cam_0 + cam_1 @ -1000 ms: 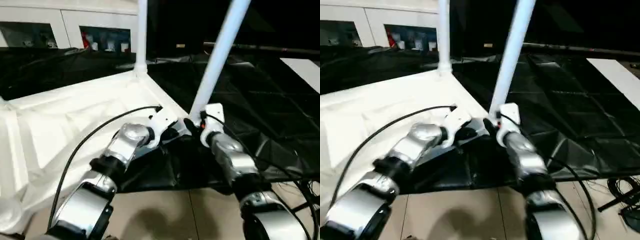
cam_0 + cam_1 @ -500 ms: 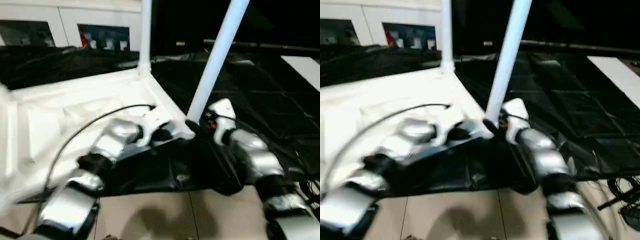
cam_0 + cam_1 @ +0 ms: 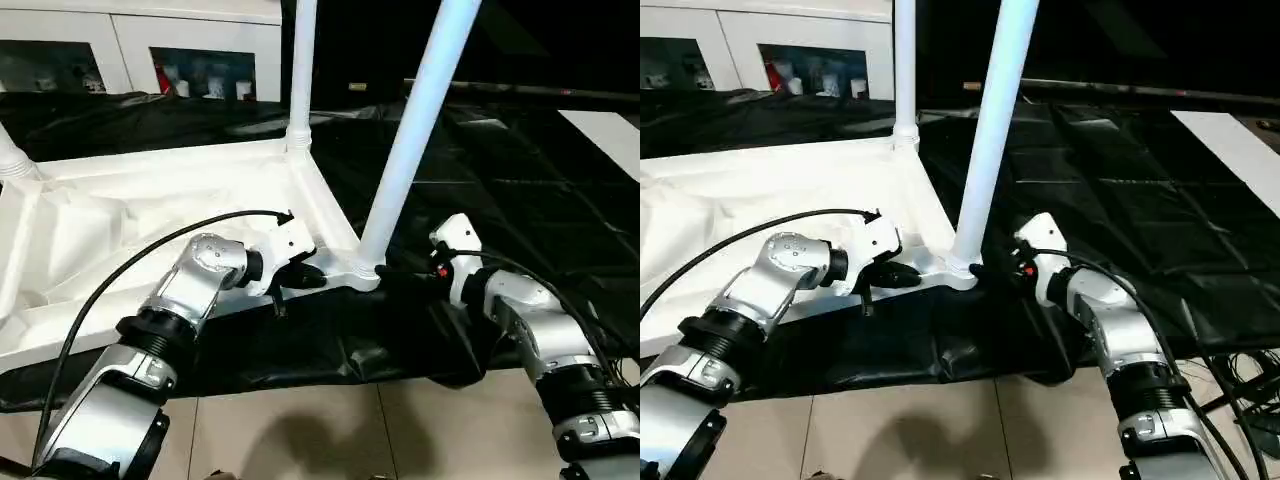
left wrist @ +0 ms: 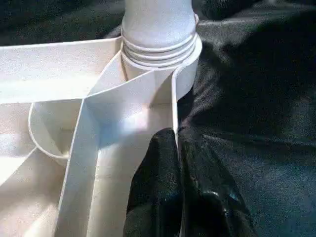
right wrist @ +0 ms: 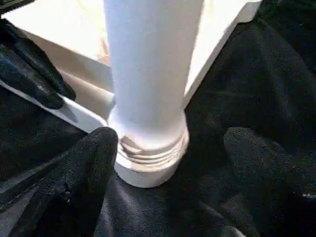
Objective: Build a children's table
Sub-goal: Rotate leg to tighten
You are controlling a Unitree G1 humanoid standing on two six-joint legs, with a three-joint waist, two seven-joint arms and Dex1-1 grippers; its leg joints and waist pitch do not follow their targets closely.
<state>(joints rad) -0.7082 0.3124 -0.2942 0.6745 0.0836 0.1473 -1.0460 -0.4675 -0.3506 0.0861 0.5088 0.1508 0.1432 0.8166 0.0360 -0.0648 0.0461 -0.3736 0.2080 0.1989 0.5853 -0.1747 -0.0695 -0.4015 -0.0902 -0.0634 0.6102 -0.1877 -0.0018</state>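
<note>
Since a second ago, our right tool (image 5: pixel 163 163) has backed off the near white tapered tube leg (image 3: pixel 410 140), fingers spread around its base; our left tool (image 4: pixel 177 187) pinches the upturned white ribbed plastic tabletop's rim (image 3: pixel 320 205). If under-threaded, that leg could loosen.

A work table holds a crinkly black sheet (image 3: pixel 520 180). The white tabletop (image 3: pixel 150 215) lies upside down on the sheet, at about ten o'clock.
</note>
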